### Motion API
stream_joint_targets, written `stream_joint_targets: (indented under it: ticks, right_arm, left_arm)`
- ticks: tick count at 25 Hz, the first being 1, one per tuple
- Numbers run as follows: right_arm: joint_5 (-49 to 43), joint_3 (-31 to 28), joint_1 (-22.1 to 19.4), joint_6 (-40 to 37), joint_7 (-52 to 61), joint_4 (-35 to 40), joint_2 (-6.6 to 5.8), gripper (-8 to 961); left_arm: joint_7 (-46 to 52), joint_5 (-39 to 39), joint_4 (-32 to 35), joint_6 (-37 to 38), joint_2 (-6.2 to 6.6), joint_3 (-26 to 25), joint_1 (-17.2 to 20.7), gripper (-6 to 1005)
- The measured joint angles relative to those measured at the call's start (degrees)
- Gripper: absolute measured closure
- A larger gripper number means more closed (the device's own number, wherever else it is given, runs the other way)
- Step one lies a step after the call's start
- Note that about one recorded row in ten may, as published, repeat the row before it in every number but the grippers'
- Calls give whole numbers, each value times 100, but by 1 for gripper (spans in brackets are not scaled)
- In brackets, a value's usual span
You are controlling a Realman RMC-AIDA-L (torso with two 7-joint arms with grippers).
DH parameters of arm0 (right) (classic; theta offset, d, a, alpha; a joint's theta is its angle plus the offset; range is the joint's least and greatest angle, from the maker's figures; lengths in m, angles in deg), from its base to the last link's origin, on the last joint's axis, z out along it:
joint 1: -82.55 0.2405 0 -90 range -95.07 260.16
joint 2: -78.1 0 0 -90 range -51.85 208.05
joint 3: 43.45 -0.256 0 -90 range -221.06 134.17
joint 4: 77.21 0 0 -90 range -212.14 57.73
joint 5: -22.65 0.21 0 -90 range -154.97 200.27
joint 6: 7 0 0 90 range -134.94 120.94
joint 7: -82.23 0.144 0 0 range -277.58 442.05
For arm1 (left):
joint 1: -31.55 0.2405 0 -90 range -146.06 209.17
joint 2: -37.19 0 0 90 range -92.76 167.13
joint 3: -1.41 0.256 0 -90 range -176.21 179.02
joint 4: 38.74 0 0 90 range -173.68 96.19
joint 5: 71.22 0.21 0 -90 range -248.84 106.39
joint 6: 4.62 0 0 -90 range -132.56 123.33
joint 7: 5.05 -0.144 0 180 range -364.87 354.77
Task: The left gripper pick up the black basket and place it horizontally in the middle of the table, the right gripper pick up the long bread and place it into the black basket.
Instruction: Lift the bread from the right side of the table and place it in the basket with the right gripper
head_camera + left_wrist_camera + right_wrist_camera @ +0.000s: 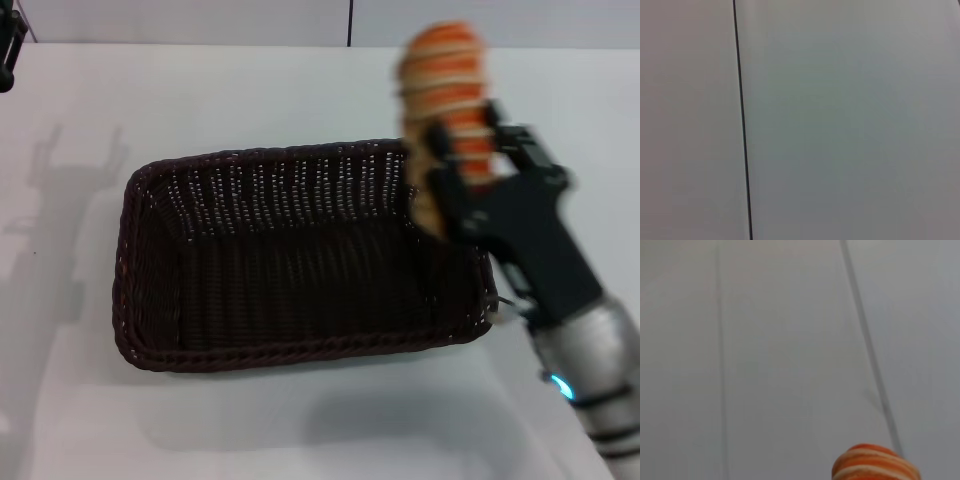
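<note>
The black basket [300, 260] lies lengthwise across the middle of the white table [250, 90], open side up and empty. My right gripper [468, 160] is shut on the long bread [450, 95] and holds it upright in the air over the basket's right end. The bread's orange, cream-striped tip also shows in the right wrist view [875, 464]. A black part of my left gripper [8, 45] shows at the far left edge, parked away from the basket.
The left wrist view shows only a pale wall with a thin dark seam [742, 125]. A pale wall stands behind the table's far edge [350, 22].
</note>
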Motion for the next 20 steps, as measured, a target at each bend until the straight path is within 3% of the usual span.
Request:
stream_joint_targets:
  ticks: [3,11,14,20]
  right_arm:
    - [-24,66,524,694,483,29,-15,453]
    - [-177,145,611,888,582,-52,-10,512]
    - [-315,140,551,858,596,-137,-31,366]
    - [-328,119,521,844,620,-180,-42,206]
  left_arm:
    - [0,0,1,0,0,0,3,203]
    - [1,-2,17,0,0,-14,4,203]
    - [5,-2,16,0,0,-20,3,203]
    - [7,-2,19,-3,0,-22,-22,203]
